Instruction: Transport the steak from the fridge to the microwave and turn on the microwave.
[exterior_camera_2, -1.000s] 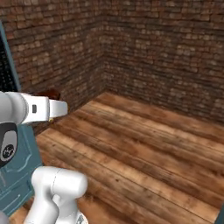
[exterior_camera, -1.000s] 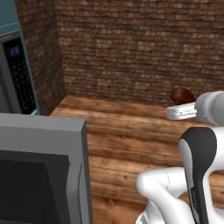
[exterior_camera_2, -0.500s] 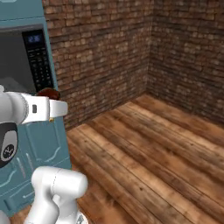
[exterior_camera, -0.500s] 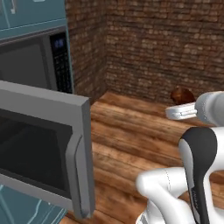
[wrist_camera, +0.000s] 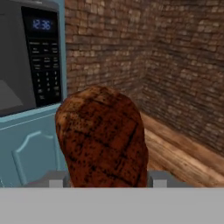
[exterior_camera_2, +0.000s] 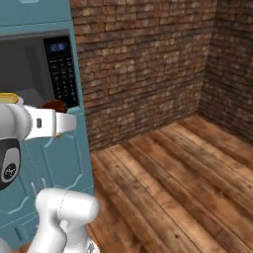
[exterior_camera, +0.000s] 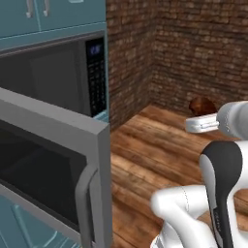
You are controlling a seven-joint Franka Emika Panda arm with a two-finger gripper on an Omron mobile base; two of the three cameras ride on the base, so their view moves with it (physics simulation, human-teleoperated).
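You had the steak (wrist_camera: 101, 136) clamped in the gripper (wrist_camera: 103, 178), right of the microwave (exterior_camera: 53, 126), whose door (exterior_camera: 58, 169) stood open. You needed to swing left, clear the door edge, then enter the cavity level.

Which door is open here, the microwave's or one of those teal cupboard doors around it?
The microwave door: it swings out toward the camera, showing the dark cavity. The teal cabinet doors above sit flat and shut.

base views flank arm, share microwave (exterior_camera: 53, 126), hand view close
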